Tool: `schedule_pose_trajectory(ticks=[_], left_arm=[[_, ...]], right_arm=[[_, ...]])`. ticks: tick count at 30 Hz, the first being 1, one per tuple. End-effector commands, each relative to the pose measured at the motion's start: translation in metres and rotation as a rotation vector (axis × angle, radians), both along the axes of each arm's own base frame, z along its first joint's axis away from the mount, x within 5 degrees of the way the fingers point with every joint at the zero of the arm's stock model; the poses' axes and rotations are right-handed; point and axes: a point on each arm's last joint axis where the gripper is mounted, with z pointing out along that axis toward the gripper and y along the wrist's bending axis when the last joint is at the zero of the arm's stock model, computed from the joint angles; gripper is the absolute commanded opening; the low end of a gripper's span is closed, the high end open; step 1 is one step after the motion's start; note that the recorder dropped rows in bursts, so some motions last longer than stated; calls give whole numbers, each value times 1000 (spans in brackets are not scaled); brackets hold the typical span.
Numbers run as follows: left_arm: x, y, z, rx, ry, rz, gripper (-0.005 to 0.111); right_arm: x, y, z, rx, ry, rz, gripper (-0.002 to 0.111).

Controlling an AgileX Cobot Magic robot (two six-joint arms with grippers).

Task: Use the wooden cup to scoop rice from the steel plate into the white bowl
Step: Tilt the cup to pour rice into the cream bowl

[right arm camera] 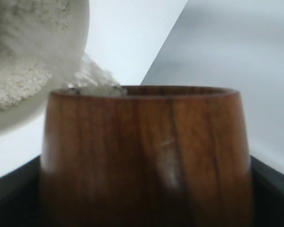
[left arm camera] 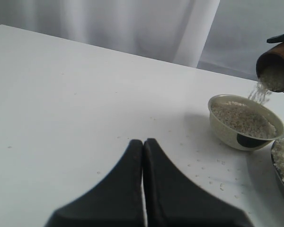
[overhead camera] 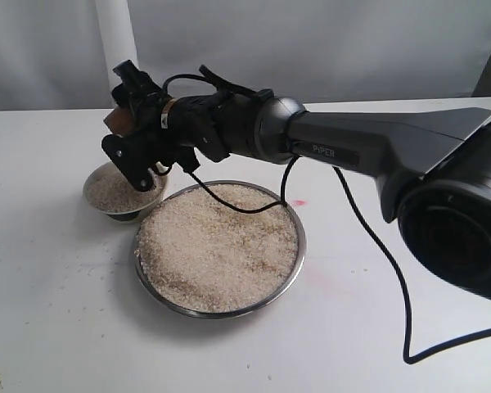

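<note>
My right gripper (overhead camera: 129,123) is shut on the wooden cup (overhead camera: 117,119) and holds it tipped over the white bowl (overhead camera: 92,195). In the left wrist view, rice (left arm camera: 259,93) falls in a thin stream from the cup (left arm camera: 274,71) into the bowl (left arm camera: 227,135), which is partly filled with grains. The right wrist view is filled by the cup's brown wall (right arm camera: 146,151), with the bowl (right arm camera: 14,123) beyond it. The steel plate (overhead camera: 299,246), heaped with rice (overhead camera: 217,246), sits just right of the bowl. My left gripper (left arm camera: 143,142) is shut and empty, well apart from the bowl.
Stray grains (left arm camera: 210,170) lie scattered on the white table (overhead camera: 57,327) near the bowl. A black cable (overhead camera: 376,270) hangs from the right arm across the table to the plate's right. A pale curtain backs the table.
</note>
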Motion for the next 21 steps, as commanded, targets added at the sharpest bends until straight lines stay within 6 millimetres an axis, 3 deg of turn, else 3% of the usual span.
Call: schedule_pose_trajectory(ticks=[1, 21], left_arm=[[0, -1, 1, -8, -8, -7, 0], [0, -1, 1, -8, -8, -7, 0]], right_arm=[[0, 3, 12, 22, -69, 20, 0], [0, 5, 16, -24, -169, 74, 0]])
